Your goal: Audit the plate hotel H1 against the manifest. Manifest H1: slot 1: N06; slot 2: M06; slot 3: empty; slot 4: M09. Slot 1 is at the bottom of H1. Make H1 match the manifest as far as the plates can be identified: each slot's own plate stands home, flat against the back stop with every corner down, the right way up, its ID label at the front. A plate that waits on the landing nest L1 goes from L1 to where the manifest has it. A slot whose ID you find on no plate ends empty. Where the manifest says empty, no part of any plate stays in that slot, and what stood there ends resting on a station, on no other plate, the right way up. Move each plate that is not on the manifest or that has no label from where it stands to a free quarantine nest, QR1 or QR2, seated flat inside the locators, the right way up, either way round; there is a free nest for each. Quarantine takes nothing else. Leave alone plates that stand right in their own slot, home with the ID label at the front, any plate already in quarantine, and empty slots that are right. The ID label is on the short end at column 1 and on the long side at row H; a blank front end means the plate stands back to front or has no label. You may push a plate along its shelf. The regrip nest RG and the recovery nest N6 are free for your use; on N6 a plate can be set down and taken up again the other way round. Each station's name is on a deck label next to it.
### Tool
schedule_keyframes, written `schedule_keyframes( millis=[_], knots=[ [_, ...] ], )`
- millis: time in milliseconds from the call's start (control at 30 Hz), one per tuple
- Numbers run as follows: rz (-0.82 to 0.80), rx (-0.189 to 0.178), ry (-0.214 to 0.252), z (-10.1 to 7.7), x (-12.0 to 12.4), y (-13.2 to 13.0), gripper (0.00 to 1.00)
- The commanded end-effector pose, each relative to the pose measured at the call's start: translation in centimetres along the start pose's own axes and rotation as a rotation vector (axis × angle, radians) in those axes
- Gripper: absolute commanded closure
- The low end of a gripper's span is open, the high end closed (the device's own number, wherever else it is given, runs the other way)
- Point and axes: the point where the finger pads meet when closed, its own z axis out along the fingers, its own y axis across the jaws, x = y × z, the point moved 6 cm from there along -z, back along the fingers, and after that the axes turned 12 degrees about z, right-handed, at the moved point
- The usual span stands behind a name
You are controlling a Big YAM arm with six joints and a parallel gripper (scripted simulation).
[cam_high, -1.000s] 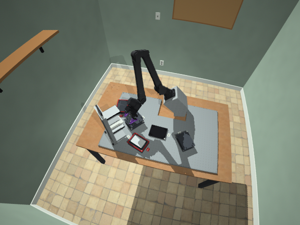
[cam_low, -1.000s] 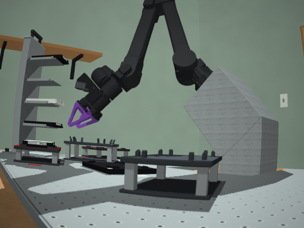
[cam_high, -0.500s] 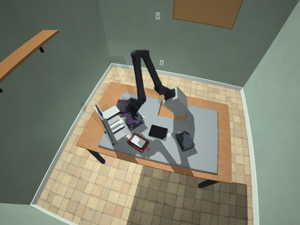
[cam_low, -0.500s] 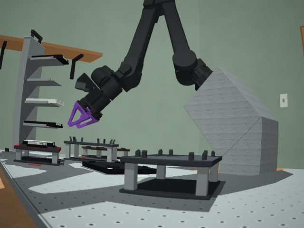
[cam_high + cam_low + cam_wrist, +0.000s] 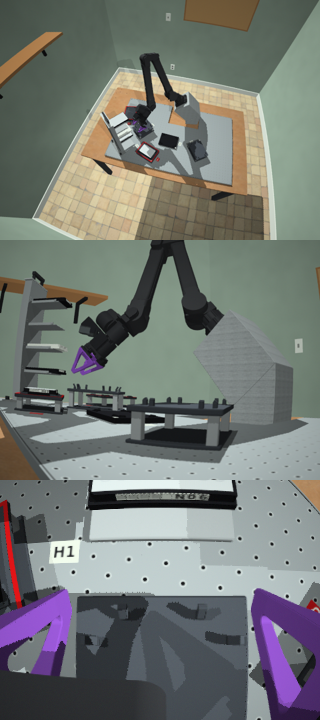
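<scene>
The plate hotel H1 (image 5: 31,338) stands at the deck's left end. Its top shelf holds a black plate (image 5: 51,302). The shelf below it (image 5: 43,326) looks bare. The second shelf from the bottom holds a white plate (image 5: 46,345) and the bottom shelf a black plate (image 5: 45,369). My gripper (image 5: 85,366) is open and empty. It hangs tilted toward the hotel, above a dark empty nest (image 5: 95,392). In the wrist view the purple fingers straddle that nest (image 5: 160,667).
A red-edged nest (image 5: 38,396) in front of the hotel carries a labelled plate (image 5: 38,390); it also shows in the top view (image 5: 147,151). A second red-edged nest (image 5: 130,111) sits behind. Two more dark nests (image 5: 168,140) (image 5: 197,149) stand to the right. The arm's grey pedestal (image 5: 245,374) rises at the back.
</scene>
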Motion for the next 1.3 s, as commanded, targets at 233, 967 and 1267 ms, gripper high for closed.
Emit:
schedule_keyframes(
  millis=[233, 967, 1267],
  knots=[
    [-0.001, 0.001, -0.03, -0.5, -0.3, -0.1, 0.0],
    [-0.009, -0.002, -0.012, -3.3, 1.5, -0.4, 0.0],
    [-0.005, -0.009, -0.014, -4.8, 1.5, -0.1, 0.0]
  ],
)
